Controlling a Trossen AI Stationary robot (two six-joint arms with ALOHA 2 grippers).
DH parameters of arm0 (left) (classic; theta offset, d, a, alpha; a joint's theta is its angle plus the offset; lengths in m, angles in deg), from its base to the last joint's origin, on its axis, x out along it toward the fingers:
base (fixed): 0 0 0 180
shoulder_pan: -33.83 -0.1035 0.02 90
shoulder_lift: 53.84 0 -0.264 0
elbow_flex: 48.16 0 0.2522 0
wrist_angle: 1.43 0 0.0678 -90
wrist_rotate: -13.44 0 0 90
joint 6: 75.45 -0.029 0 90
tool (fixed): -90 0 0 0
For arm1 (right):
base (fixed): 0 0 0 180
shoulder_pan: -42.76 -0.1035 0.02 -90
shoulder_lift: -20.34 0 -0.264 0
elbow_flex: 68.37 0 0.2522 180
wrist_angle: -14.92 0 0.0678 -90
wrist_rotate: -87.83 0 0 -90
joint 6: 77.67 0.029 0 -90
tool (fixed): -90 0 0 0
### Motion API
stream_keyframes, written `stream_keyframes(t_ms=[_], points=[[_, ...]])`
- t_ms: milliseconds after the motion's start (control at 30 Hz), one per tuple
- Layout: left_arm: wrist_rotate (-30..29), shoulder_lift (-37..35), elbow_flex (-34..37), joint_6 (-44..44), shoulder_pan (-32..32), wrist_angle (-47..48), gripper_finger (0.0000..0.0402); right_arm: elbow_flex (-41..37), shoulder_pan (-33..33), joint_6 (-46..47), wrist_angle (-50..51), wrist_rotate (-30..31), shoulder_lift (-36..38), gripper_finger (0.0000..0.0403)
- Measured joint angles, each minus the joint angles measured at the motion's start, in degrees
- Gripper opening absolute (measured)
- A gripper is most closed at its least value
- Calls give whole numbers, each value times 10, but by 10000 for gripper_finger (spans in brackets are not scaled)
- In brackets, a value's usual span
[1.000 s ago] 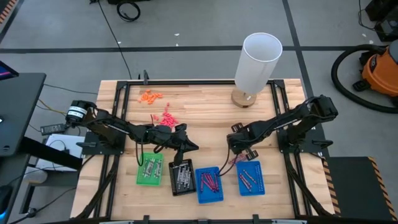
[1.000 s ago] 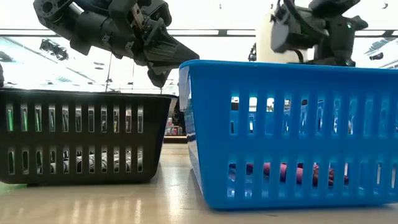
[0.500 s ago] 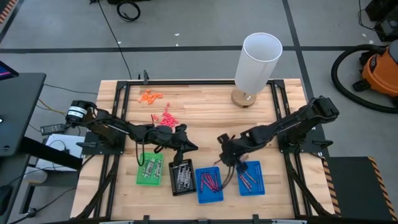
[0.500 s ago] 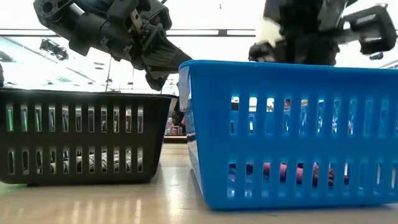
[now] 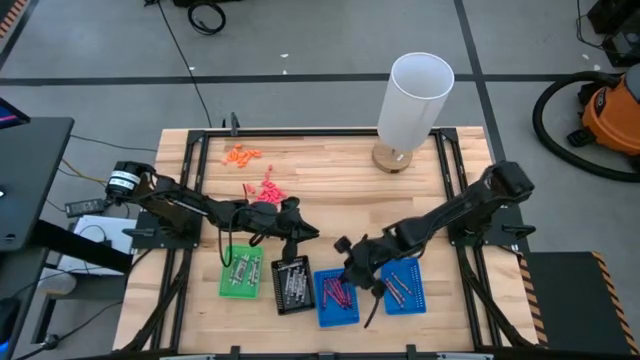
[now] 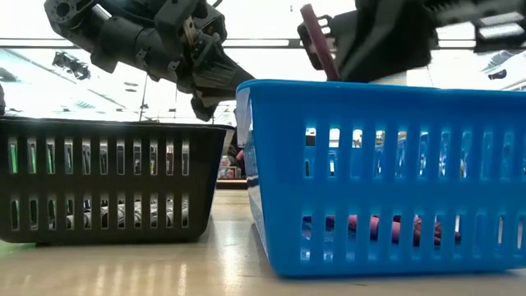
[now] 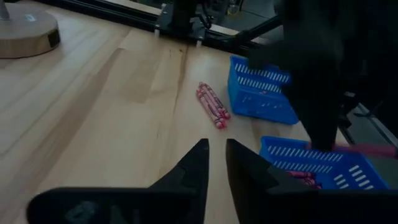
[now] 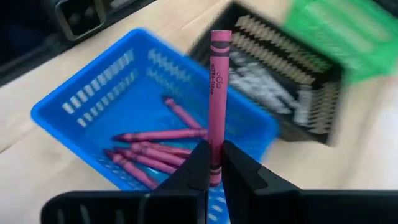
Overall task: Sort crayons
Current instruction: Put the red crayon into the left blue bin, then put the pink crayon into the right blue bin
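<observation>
1. A light wooden slatted table with a black metal frame carries everything.
2. Along its near edge sit four small plastic trays: green, black, and two blue ones.
3. Loose orange sticks and pinkish-red sticks lie farther back.
4. A white cylinder on a round wooden base stands at the far edge.

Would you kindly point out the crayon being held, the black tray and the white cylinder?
held magenta crayon (image 8: 217, 93), right wrist view, middle of its wrapper
black tray (image 5: 292, 285), high view, its floor
white cylinder (image 5: 412, 100), high view, its side wall
</observation>
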State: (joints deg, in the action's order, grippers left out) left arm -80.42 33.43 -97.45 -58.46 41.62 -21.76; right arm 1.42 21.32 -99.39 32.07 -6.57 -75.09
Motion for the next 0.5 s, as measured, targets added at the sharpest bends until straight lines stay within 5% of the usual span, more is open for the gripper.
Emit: stream_keyframes(t_ms=[200,500], points=[[-10,0,0,4,2,9,115,0,-11,-57,-23,25,-54,42],[-11,0,0,4,2,11,164,0,-26,-96,-6,93,-40,113]])
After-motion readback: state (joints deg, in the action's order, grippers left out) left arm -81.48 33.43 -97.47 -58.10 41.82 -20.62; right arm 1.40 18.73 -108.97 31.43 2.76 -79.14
